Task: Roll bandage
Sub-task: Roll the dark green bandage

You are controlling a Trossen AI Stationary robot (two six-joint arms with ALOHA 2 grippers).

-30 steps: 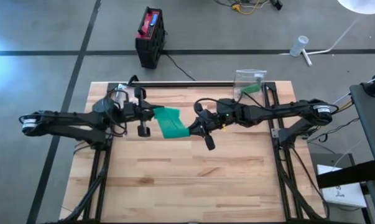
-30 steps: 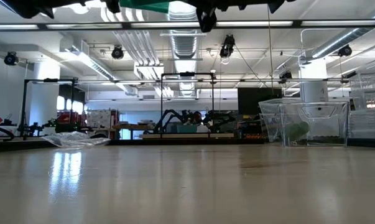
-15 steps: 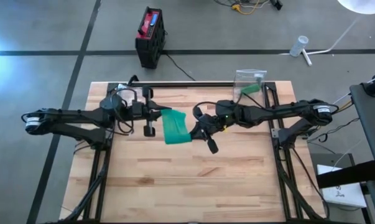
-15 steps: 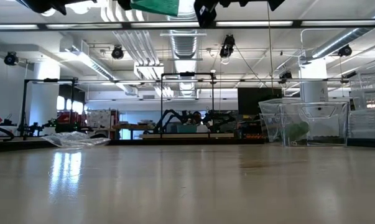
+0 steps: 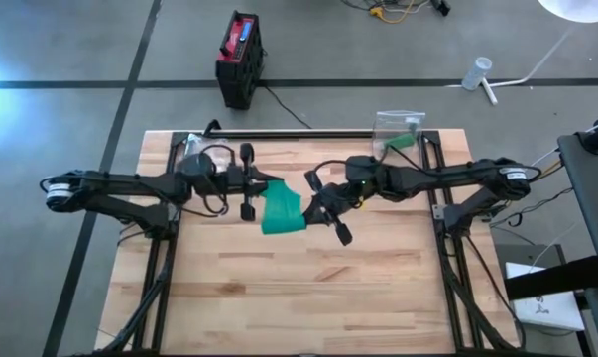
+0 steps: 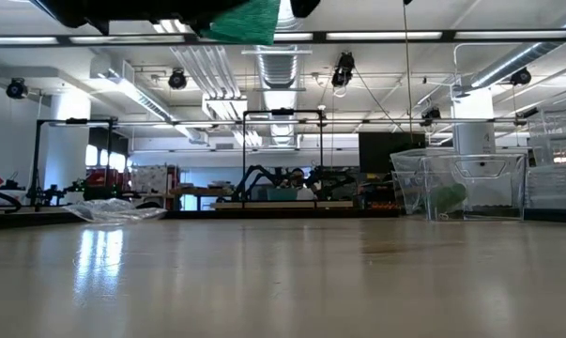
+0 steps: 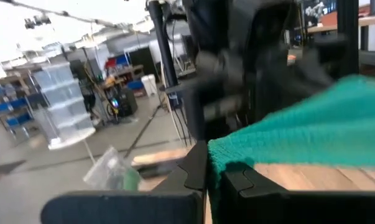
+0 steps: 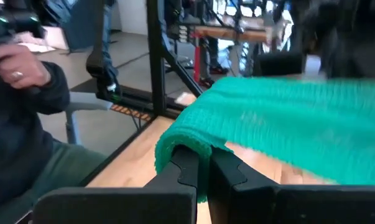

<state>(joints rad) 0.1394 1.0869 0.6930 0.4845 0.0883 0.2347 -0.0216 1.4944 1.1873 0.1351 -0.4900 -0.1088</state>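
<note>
A green bandage point(image 5: 282, 206) hangs in the air between my two grippers, high above the middle of the wooden table point(image 5: 299, 288). In the low view the bandage point(image 6: 249, 19) shows only at the picture's top. My left gripper point(image 5: 263, 185) is shut on its left end, and my right gripper point(image 5: 307, 207) is shut on its right end. Both grippers point roughly level, toward each other. The bandage sags a little between them. My left gripper pinches a corner of the bandage's left end point(image 7: 216, 153) between its two fingers, coming level from the table's left. The bandage is lifted clear of the table and stretches away toward the other arm. My right gripper pinches the rounded edge of the bandage's right end point(image 8: 176, 140) between its two fingers, coming almost level from the table's right. One layer or a fold, I cannot tell. The bandage is clear of the table.
A clear plastic box point(image 5: 399, 128) with something green in it stands at the table's far right. A crumpled clear bag point(image 6: 114, 208) lies at the far left. A black and red box point(image 5: 240, 58) sits on the floor beyond. A seated person point(image 8: 25, 112) is beside the table.
My left gripper has gone toward the table's right, closer to my right gripper, and a little down. My right gripper has rolled slightly. The bandage's left end has moved with my left gripper, so the bandage spans a shorter gap and bunches more; both holds are kept.
</note>
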